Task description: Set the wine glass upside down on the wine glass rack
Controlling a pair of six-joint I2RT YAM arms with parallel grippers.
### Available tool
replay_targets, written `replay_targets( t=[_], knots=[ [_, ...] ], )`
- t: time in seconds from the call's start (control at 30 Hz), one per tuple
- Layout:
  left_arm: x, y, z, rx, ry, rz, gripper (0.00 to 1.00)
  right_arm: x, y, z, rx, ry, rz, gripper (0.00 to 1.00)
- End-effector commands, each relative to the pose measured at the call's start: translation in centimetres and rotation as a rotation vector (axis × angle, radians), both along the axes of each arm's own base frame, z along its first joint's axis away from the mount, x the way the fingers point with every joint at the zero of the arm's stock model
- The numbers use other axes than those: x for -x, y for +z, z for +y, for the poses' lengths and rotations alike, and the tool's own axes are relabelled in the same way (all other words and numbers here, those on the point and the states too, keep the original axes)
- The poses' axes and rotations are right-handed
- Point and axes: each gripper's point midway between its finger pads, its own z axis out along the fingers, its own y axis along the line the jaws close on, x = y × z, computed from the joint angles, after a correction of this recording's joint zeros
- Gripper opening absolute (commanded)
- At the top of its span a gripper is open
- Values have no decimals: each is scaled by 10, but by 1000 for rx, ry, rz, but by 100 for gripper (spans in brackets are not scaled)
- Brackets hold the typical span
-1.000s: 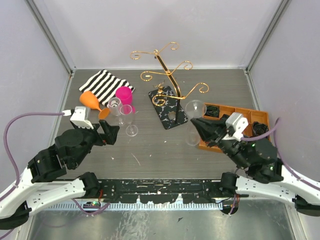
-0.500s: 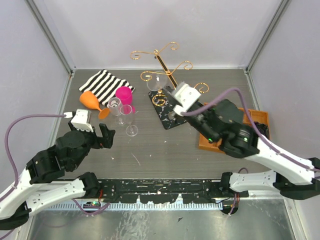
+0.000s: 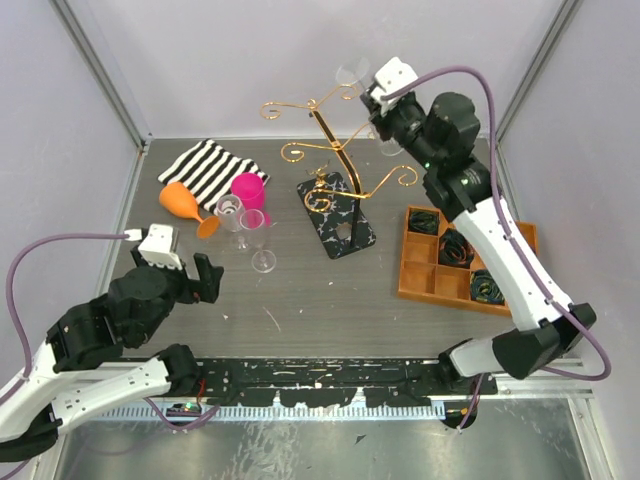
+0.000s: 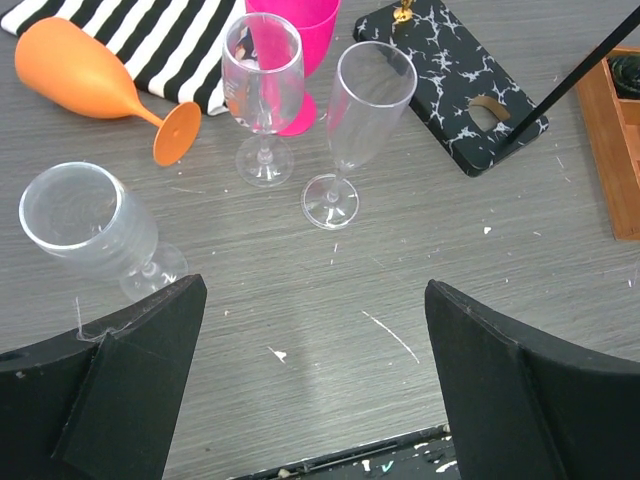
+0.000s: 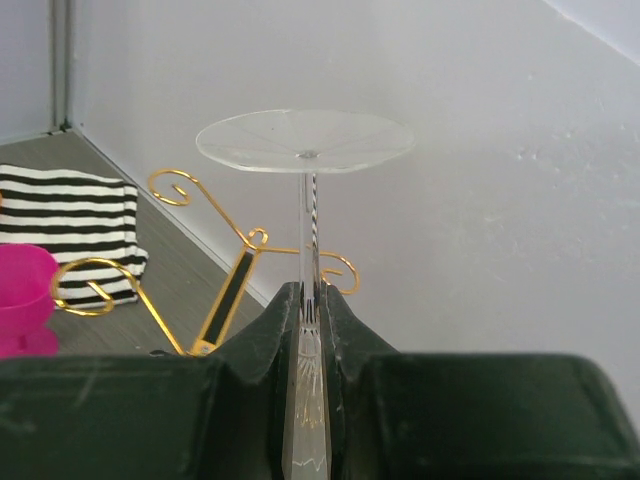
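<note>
My right gripper [image 3: 374,98] [image 5: 312,295] is raised high at the back, to the right of the top of the gold wine glass rack [image 3: 330,140] [image 5: 215,215]. It is shut on the stem of the clear wine glass [image 3: 352,73] [image 5: 305,140], which is held upside down with its round foot on top. The bowl is hidden below the fingers in the right wrist view. The rack's black marbled base [image 3: 335,212] [image 4: 455,75] lies on the table. My left gripper [image 3: 203,282] [image 4: 310,340] hangs open and holds nothing, well above the table at the near left.
Left of the rack are a striped cloth [image 3: 205,168], an orange glass on its side [image 4: 85,75], a pink cup [image 3: 248,190] and three clear glasses [image 4: 262,75] [image 4: 365,100] [image 4: 90,225]. An orange compartment tray [image 3: 465,262] sits at the right.
The right arm swung up from beside the orange tray to high at the right of the rack's top, carrying the wine glass. The left arm drew back a little towards the near edge.
</note>
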Motion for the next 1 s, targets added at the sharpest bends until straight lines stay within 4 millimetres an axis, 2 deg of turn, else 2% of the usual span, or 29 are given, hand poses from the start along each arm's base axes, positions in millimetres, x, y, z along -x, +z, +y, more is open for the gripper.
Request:
replay_targets(
  t=[0.0, 0.03, 0.2, 0.33, 0.5, 0.63, 0.8, 0.97],
  knots=[
    [1, -8, -2, -39, -13, 21, 98, -8, 62, -28, -133, 57, -160, 1],
    [1, -9, -3, -44, -17, 24, 98, -14, 66, -37, -145, 40, -182, 1],
    [-1, -11, -6, -61, -21, 28, 98, -51, 59, -76, -187, 2, -204, 0],
    [-3, -10, -8, -68, -28, 16, 98, -84, 39, -96, -186, -14, -185, 1],
    [-7, -5, -6, -96, -25, -6, 98, -121, 15, -111, -205, 10, -157, 1],
    [-8, 0, -5, -101, -27, -36, 98, -146, -3, -118, -222, 66, -133, 1],
    [-8, 1, 0, -77, -16, -64, 98, -170, -33, -109, -199, 175, -104, 1],
    [-7, 0, 6, -65, 0, -73, 98, -193, -66, -109, -205, 198, -62, 0]
  ],
)
